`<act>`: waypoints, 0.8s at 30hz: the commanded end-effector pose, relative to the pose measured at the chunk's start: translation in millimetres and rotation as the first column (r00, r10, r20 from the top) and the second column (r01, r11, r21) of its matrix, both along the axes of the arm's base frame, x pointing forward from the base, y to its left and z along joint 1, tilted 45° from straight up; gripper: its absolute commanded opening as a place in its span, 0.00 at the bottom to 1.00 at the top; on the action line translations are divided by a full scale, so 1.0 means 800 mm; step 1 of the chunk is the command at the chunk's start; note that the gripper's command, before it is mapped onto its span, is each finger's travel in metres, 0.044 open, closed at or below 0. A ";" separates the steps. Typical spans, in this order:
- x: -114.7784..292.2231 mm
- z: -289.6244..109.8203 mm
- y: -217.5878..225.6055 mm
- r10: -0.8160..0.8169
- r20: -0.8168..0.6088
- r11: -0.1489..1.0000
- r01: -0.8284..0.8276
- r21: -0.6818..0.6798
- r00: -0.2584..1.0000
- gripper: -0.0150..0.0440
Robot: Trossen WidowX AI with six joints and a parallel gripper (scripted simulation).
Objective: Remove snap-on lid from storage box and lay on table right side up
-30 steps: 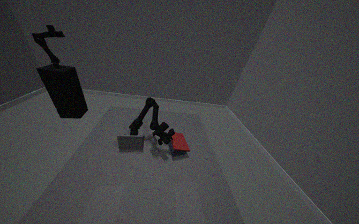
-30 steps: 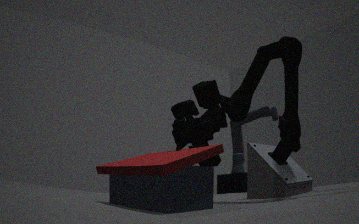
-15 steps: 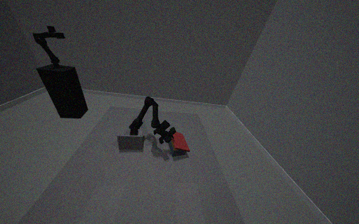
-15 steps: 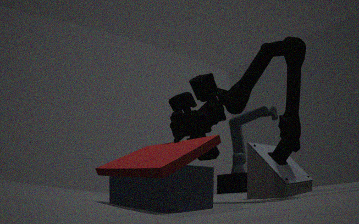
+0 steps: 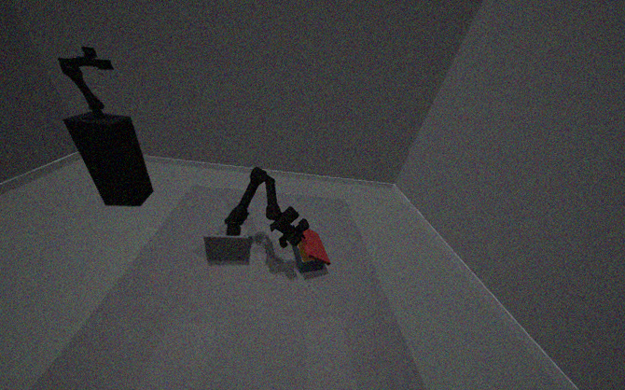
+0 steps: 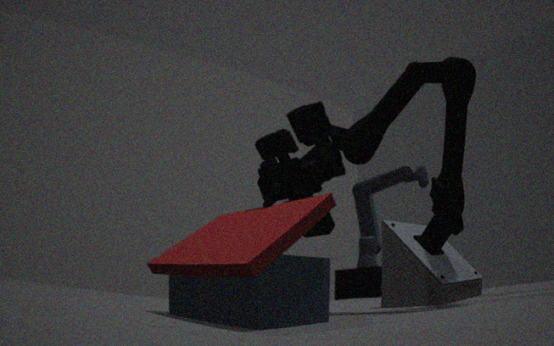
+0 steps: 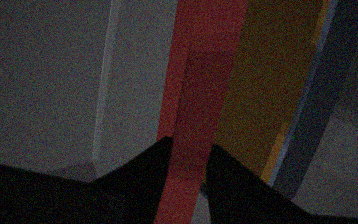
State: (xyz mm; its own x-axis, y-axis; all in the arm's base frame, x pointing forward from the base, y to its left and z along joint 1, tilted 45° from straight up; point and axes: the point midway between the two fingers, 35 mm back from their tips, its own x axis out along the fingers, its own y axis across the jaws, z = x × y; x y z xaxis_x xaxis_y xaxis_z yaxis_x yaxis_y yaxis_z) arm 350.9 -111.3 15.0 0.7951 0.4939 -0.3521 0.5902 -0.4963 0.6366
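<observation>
The red lid (image 5: pixel 316 246) (image 6: pixel 241 239) (image 7: pixel 202 95) is tilted over the dark blue storage box (image 5: pixel 311 266) (image 6: pixel 249 299) (image 7: pixel 327 85). Its edge on the robot's side is raised well above the box, and its far edge is low, at the box's far rim. Whether it touches there I cannot tell. A yellow-orange interior (image 5: pixel 305 254) (image 7: pixel 265 75) shows under the raised edge. The box stands on the table. My gripper (image 5: pixel 296 240) (image 7: pixel 192 144) is shut on the raised edge of the lid, one finger on each face. In the exterior view the lid partly hides the fingers.
The arm's grey wedge-shaped base (image 5: pixel 226 251) (image 6: pixel 403 275) stands on the table (image 5: pixel 250 337) beside the box. A second arm (image 5: pixel 85 84) (image 6: pixel 364 215) stands on a black pedestal (image 5: pixel 114 166) (image 6: pixel 358 283) off to the side, well away from the box.
</observation>
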 end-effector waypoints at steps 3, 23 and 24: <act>0.009 0.012 -0.010 -0.001 0.013 1.000 0.001 -0.009 1.000 0.25; 0.019 0.038 -0.032 -0.001 0.013 1.000 0.001 -0.010 1.000 0.25; 0.019 0.039 -0.034 -0.001 0.013 1.000 0.001 -0.010 1.000 0.25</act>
